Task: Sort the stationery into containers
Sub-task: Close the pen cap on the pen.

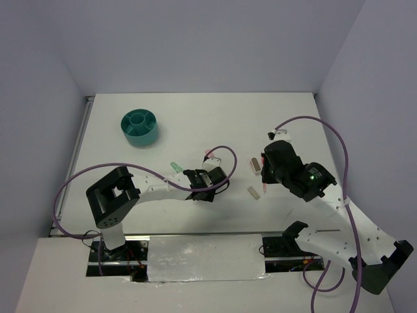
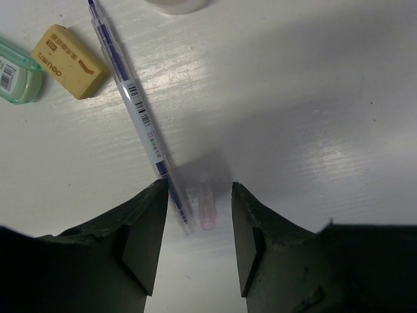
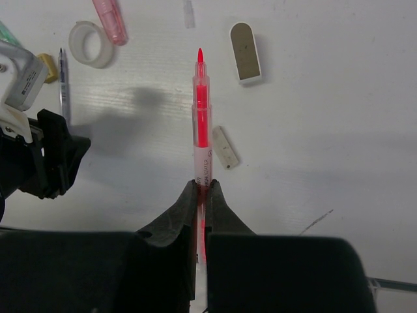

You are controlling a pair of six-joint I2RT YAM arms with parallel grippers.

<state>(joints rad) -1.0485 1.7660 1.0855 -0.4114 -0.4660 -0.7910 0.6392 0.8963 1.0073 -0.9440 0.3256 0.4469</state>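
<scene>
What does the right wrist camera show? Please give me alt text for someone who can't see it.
The right gripper, shut, pinches the back end of a red pen that points away over a white table. Beyond and beside it lie a white tape ring, a pink block, a brown rounded block and a small beige piece.

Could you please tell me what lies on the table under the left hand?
Between the left hand's open fingers lie one end of a blue pen and a small pinkish piece. Anything beneath the fingers themselves is hidden.
</scene>
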